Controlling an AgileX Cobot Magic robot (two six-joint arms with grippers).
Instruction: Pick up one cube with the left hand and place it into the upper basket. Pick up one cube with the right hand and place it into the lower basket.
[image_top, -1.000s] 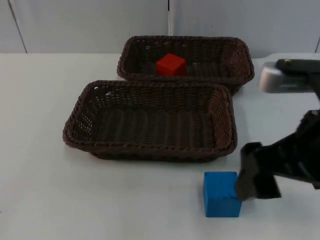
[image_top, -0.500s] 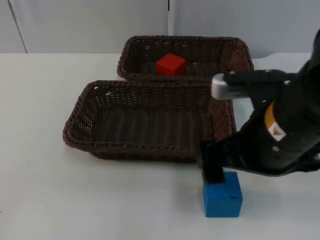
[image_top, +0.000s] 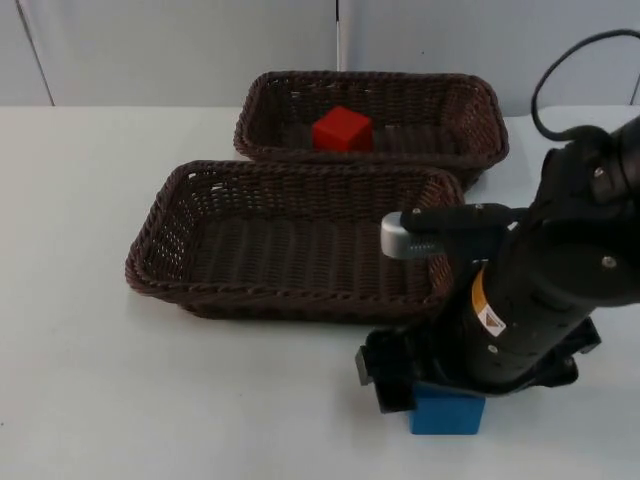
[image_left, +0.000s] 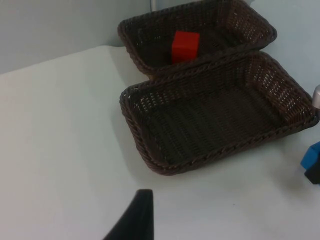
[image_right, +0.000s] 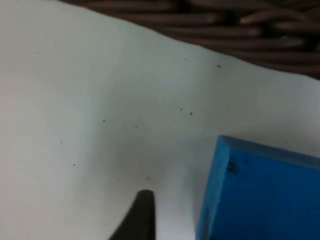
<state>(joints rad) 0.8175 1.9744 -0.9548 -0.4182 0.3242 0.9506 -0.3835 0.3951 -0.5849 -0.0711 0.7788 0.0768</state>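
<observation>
1. The red cube (image_top: 342, 130) already lies inside the upper basket (image_top: 480, 100), toward its left half, so the left arm's share of the task looks done.
2. The lower basket (image_top: 160, 230) sits just in front of the upper one, their rims touching or nearly so, and holds nothing yet.
3. The blue cube (image_top: 447, 411) rests on the white table (image_top: 80, 380) just in front of the lower basket's right front corner, apart from the wicker.
4. The right gripper (image_top: 395, 380) is low over the blue cube, the arm's bulk covering most of it; whether its jaws are spread or closed cannot be told.
5. In the right wrist view the blue cube (image_right: 260, 192) lies off to one side of the black fingertip (image_right: 140, 215) rather than squarely ahead (a sideways shift seems needed before closing).
6. The left gripper (image_left: 135, 220) waits well away from both baskets, with its opening not readable either.
</observation>
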